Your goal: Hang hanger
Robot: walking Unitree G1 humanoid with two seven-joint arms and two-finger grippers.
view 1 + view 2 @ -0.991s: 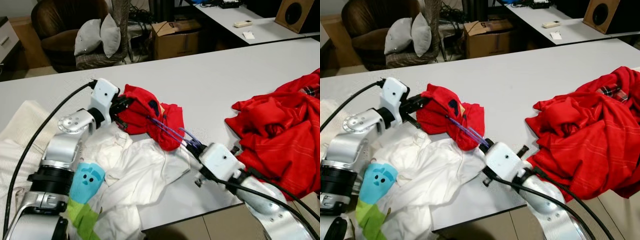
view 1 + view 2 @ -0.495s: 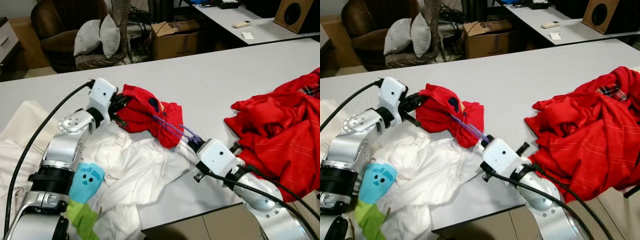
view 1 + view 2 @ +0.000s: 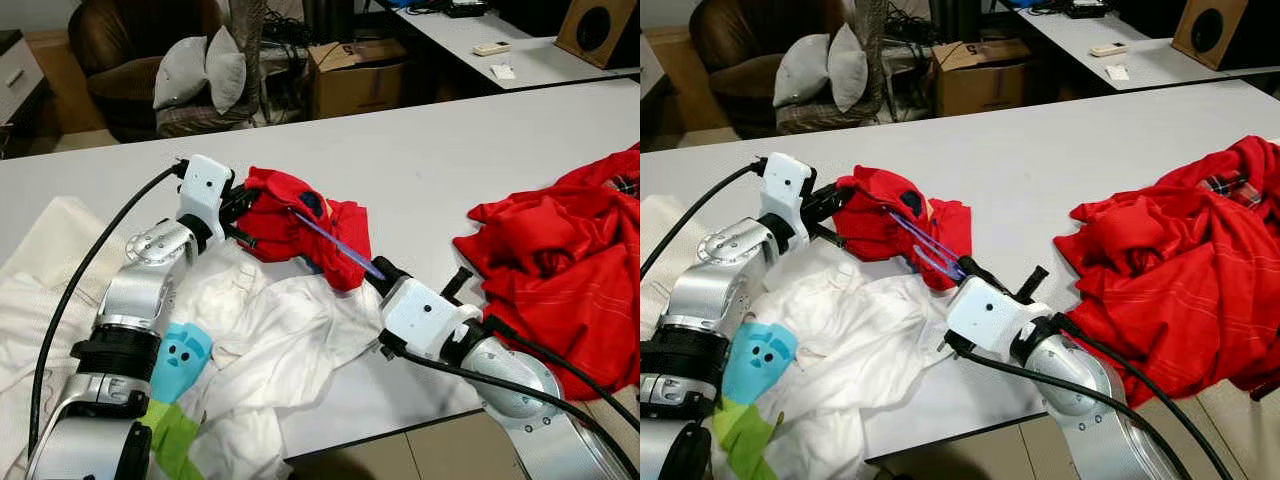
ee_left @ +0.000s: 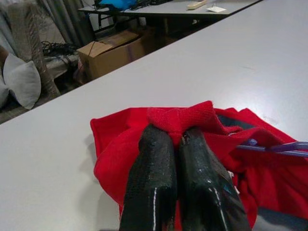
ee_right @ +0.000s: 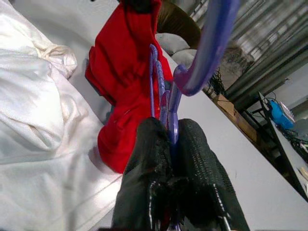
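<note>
A long white table (image 3: 450, 150) fills the scene, with a chair, cushions and a cardboard box (image 3: 355, 72) behind it. A large heap of red clothing (image 3: 560, 270) lies at the robot's right, well apart from the work. White clothes (image 3: 270, 350) are spread along the near edge at the left, with a blue-and-green child's garment (image 3: 175, 365) beside the left arm.

Between the arms lies a small red garment (image 3: 300, 225). The left gripper (image 4: 175, 139) has its two black fingers pressed together on a fold of that garment's edge, pinning it in place. The right gripper (image 5: 171, 134) is clamped on the neck of a purple hanger (image 3: 335, 245), just below its hook.

Compared with a second ago, the right arm has pushed forward and toward the left arm, and the hanger now reaches higher in front of the red cloth, its far end lying across the garment's upper part. This suggests the hanger is about to be threaded into the garment; it is still outside, so hanging it up is probably still ahead.
</note>
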